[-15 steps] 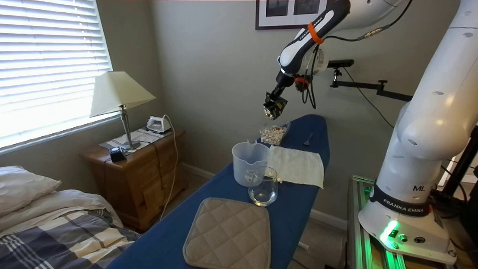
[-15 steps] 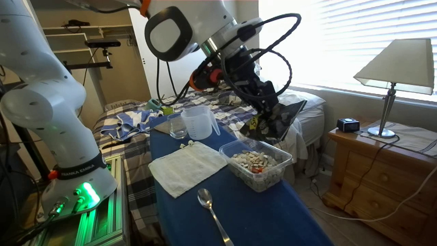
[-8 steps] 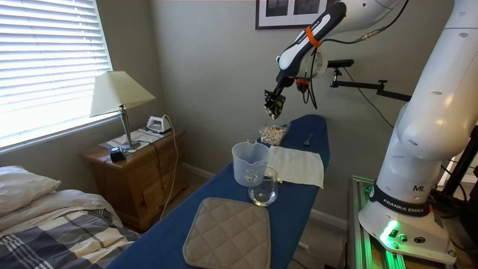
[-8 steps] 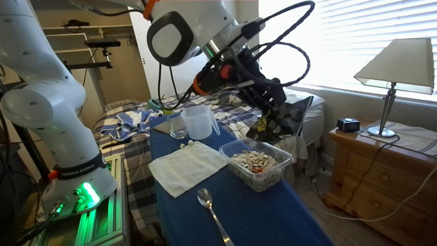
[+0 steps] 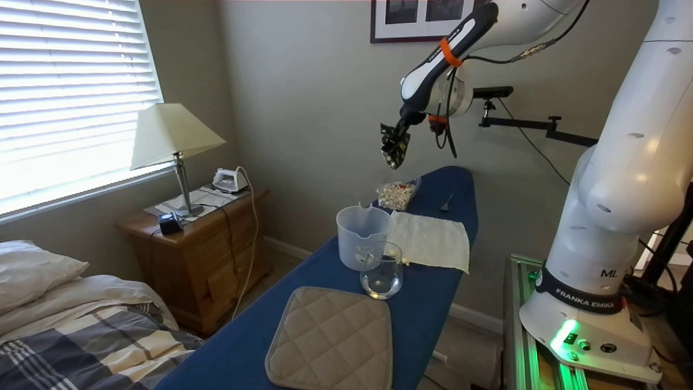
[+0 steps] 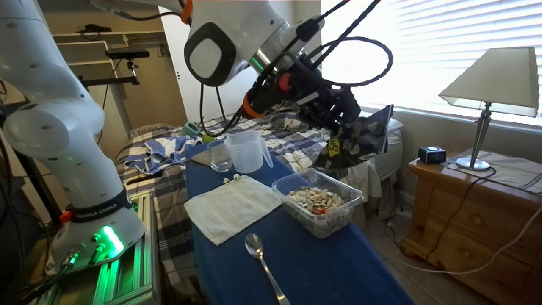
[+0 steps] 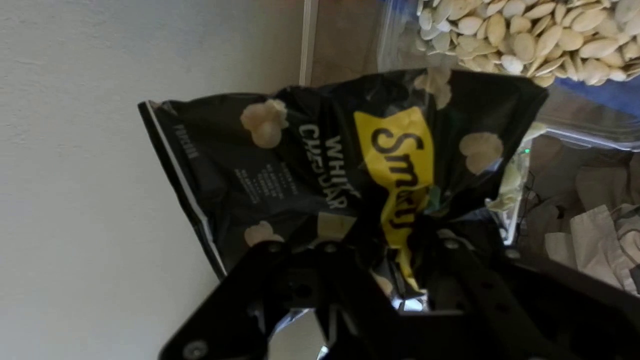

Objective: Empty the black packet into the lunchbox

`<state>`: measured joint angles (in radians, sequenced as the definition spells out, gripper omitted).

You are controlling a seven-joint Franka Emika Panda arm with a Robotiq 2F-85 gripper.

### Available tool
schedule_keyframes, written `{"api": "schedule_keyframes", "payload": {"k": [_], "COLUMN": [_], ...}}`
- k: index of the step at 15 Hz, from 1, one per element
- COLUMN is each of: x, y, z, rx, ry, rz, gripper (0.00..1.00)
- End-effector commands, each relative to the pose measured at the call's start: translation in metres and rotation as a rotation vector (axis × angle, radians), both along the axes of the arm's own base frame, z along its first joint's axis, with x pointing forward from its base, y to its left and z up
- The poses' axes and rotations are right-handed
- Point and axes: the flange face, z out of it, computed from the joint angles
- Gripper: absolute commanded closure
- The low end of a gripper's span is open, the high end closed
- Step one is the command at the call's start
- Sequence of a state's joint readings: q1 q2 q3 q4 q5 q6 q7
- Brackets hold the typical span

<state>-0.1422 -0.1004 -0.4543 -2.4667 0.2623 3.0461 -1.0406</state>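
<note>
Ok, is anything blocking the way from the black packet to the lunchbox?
Nothing visible stands between them. The gripper holds the black packet higher than the lunchbox, with open air between; the jug and glass stand apart from that path.

a rounded white arm (image 5: 622, 179) with an orange band (image 5: 450, 53), looping black cables (image 6: 355, 27), a dark collar (image 5: 582, 297) marked franka emika.

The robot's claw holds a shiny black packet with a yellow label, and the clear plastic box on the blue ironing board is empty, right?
Not quite: the clear plastic box on the blue ironing board isn't empty; the wrist view shows flat pale seeds in it. The black claw does hold the shiny black packet with a yellow label.
</note>
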Motion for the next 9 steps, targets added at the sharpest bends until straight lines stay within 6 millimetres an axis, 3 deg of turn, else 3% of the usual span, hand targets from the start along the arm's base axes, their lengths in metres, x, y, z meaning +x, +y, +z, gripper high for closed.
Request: {"api": "schedule_keyframes", "payload": {"k": [1,9], "x": [-0.008,-0.026], "y": [0.004,0.011], "z": [0.001,-0.010], "rx": [-0.042,-0.111], "ry": [-0.015,0.016], "rz": [0.043,0.132], "gripper": [0.95,0.95]}}
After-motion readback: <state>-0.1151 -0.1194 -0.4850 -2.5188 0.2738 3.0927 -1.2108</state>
